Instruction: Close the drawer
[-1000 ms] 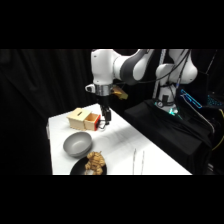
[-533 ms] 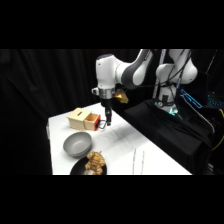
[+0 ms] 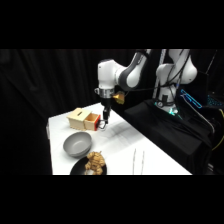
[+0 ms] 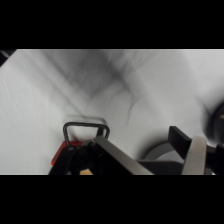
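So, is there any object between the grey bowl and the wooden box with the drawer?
No. In the side view, only a bare strip of the white table separates the grey bowl from the wooden box holding the drawer.

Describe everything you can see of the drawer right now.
The drawer is a small compartment with a red front, set in a light tan wooden box near the far left corner of the white table. In the side view it stands pulled out toward the gripper, which hangs right at its front; whether they touch cannot be told. The wrist view shows a reddish edge and a dark loop handle just ahead of the gripper. A grey bowl sits nearer the camera, apart from it.
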